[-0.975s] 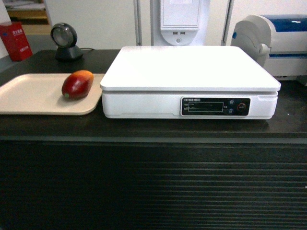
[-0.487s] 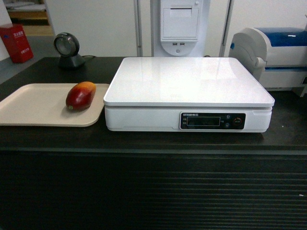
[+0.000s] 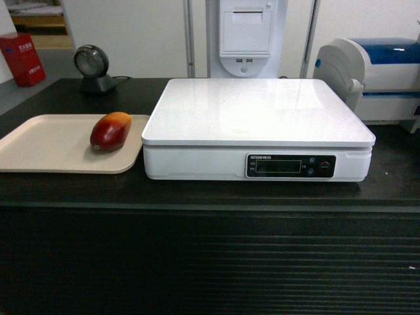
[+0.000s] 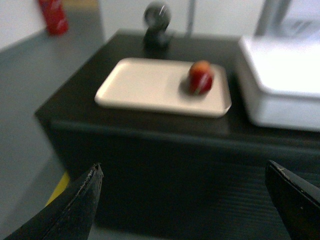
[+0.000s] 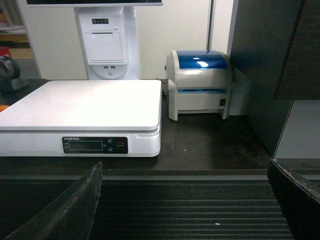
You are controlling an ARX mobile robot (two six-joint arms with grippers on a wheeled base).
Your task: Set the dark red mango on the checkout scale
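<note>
Reach not yet begun: left hand [image 4: 185, 200], open and empty, must advance up to the dark red mango [image 4: 200, 77] ahead of it.

I see the dark red mango [image 3: 109, 131] with a smooth, glossy skin that catches a soft highlight. The beige tray [image 3: 39, 144] under it looks like matt plastic — even, no shine. The scale [image 3: 257, 118] is white plastic, its platform smooth and faintly reflective, with a dark glossy display panel [image 3: 291, 166] on the front. The counter [image 3: 197, 190] has a dark, dull top and a horizontally ribbed front. The printer [image 5: 200, 82] — pale plastic — carries a shiny translucent blue cover.
</note>
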